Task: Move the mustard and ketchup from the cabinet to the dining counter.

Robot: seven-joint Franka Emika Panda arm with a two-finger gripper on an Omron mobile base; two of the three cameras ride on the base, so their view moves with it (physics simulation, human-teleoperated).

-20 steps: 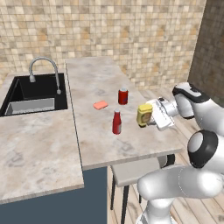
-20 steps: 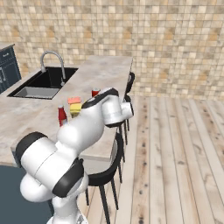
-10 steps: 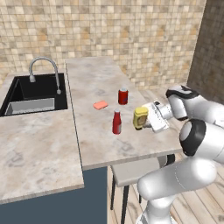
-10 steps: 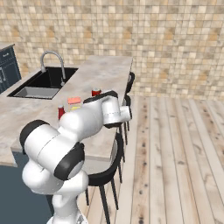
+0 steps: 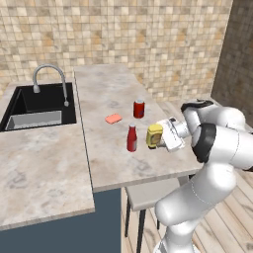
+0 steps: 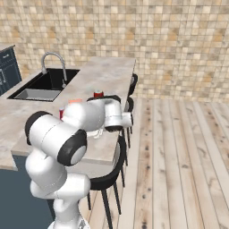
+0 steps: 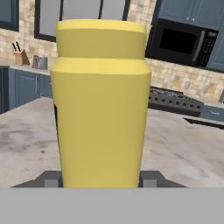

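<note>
The mustard in the jaws was plain yellow. Just beyond it the ketchup was red, on a beige marbled worktop.

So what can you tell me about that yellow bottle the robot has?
The mustard is a short, squat yellow bottle that looks like smooth plastic, with a stepped shoulder below a wide top. It stands upright over the beige dining counter, just right of the red ketchup and apart from it. The gripper comes in from the side, its fingers at either flank of the bottle. Whether its base touches the counter cannot be told.
</note>
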